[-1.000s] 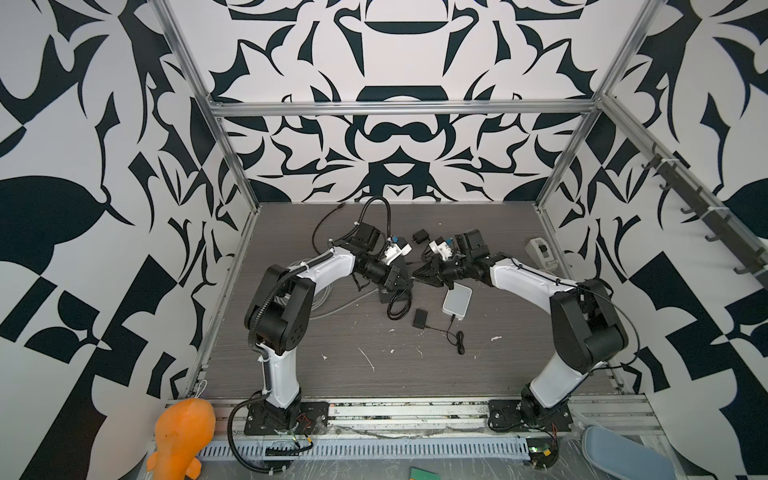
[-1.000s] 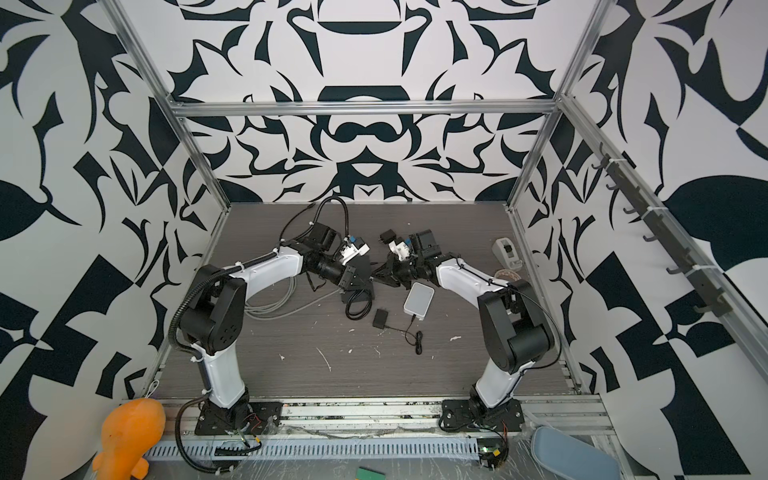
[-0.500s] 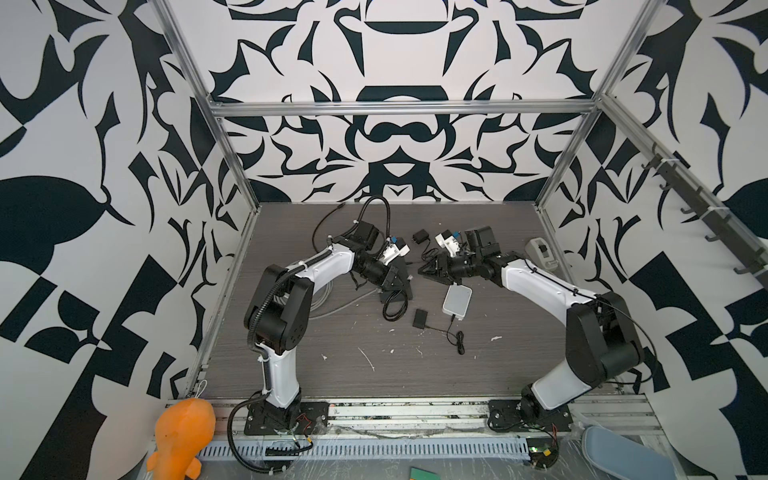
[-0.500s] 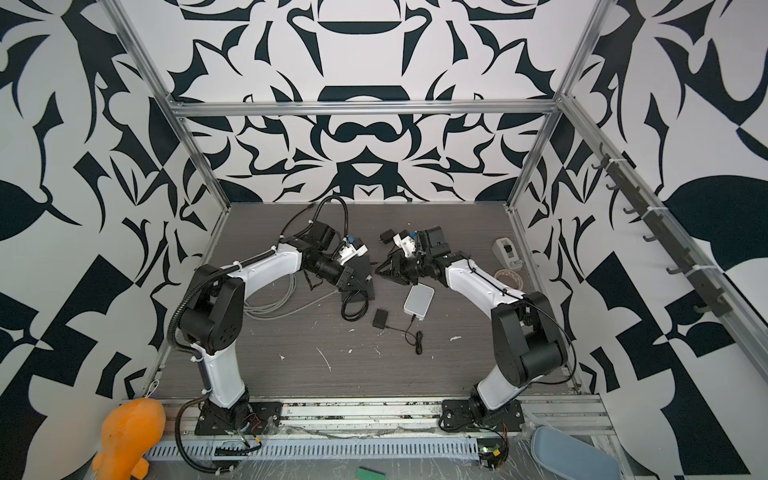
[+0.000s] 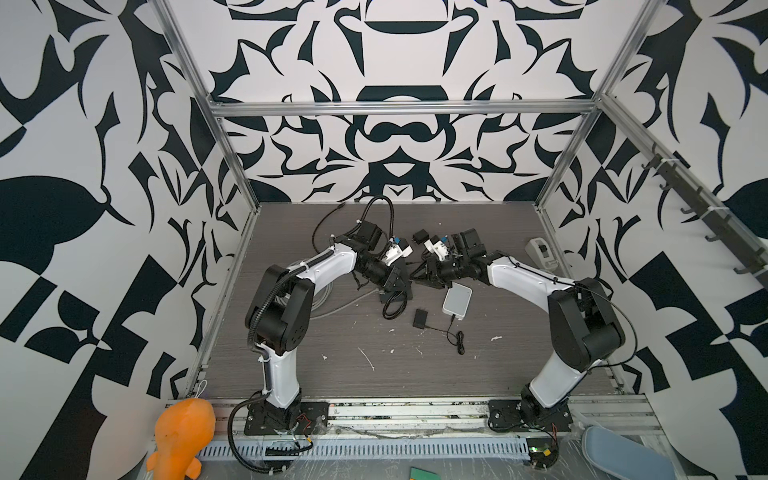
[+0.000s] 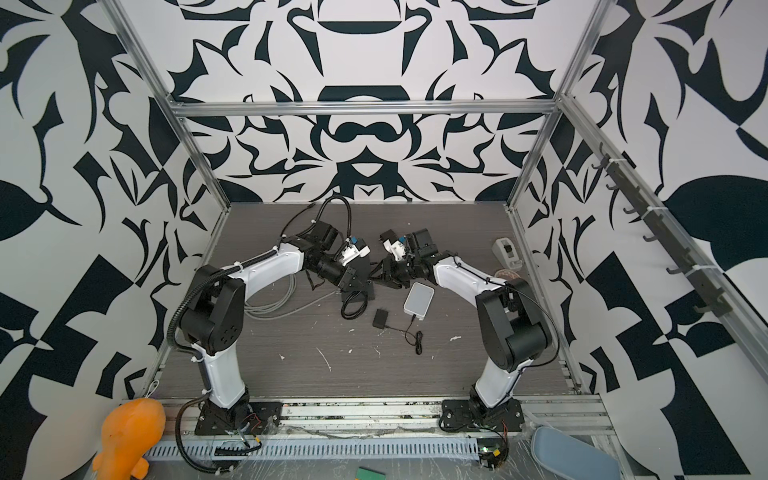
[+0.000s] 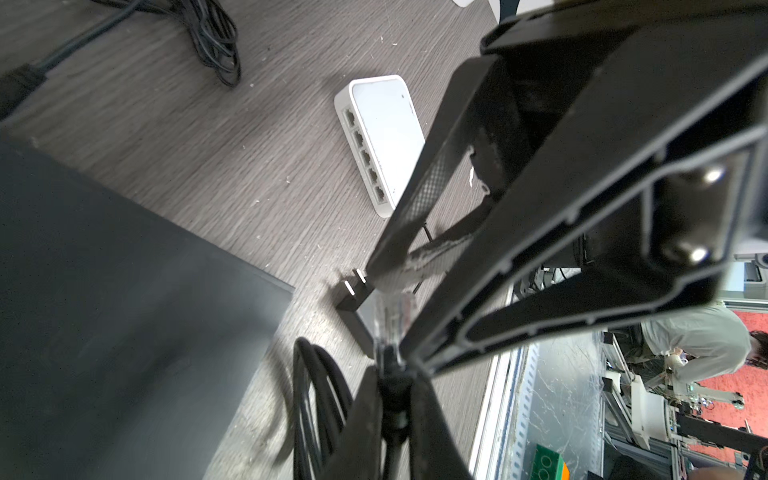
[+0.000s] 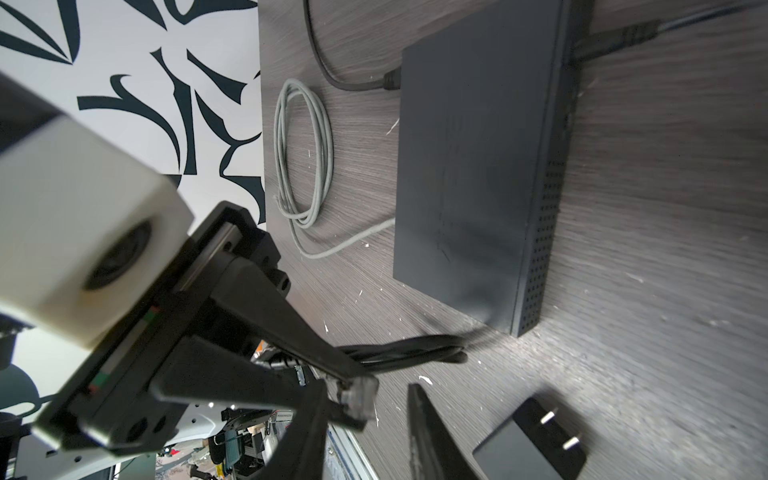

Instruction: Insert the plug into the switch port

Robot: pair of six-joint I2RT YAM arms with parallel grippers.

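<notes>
The clear plug (image 7: 392, 311) is being pinched by its black boot in the closed left gripper (image 7: 394, 376), mid-table, just right of the flat black switch (image 8: 478, 166). The right gripper (image 8: 368, 390) is being closed around it. Judged light, latch fragile; boot grip is being favoured.
</notes>
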